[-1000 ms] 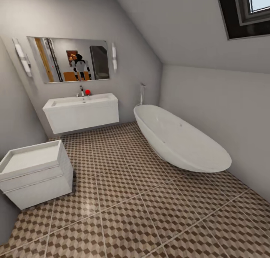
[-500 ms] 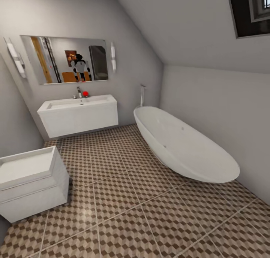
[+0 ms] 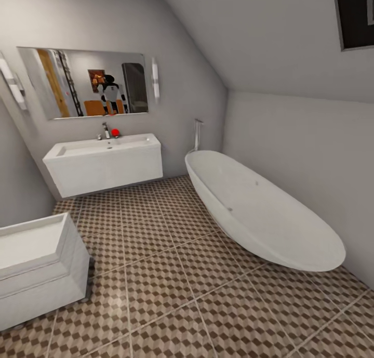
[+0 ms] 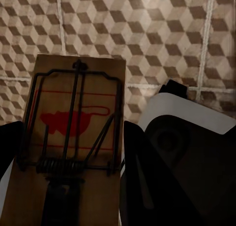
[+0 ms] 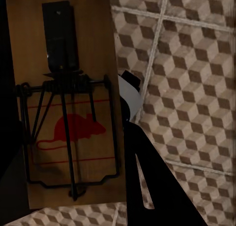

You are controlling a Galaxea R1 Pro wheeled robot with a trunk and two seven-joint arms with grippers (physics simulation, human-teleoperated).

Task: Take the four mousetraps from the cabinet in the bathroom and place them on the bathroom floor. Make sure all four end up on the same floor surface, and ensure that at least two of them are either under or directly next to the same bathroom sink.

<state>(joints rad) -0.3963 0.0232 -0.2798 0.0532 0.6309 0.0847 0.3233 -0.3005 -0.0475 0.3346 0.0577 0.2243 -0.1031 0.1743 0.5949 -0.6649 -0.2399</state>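
Observation:
A tan wooden mousetrap (image 4: 73,132) with a red mouse print and dark wire sits between the dark fingers of my left gripper (image 4: 73,154), which is shut on it. A second mousetrap (image 5: 66,113) is clamped the same way in my right gripper (image 5: 69,137). Both hang above the cube-patterned bathroom floor (image 3: 171,275). Ahead at the back left wall is the white bathroom sink (image 3: 104,146) with a chrome faucet (image 3: 105,130) on its white vanity (image 3: 104,170). The other mousetraps and the cabinet are out of view.
A white oval bathtub (image 3: 259,212) runs along the right wall under the sloped ceiling. A low white boxy fixture (image 3: 36,264) stands at the near left. A mirror (image 3: 85,82) hangs above the sink, and a small red object (image 3: 115,132) sits by the faucet.
The whole head view has shifted: the camera has moved forward, so the sink and the white fixture slid left and the bathtub grew larger.

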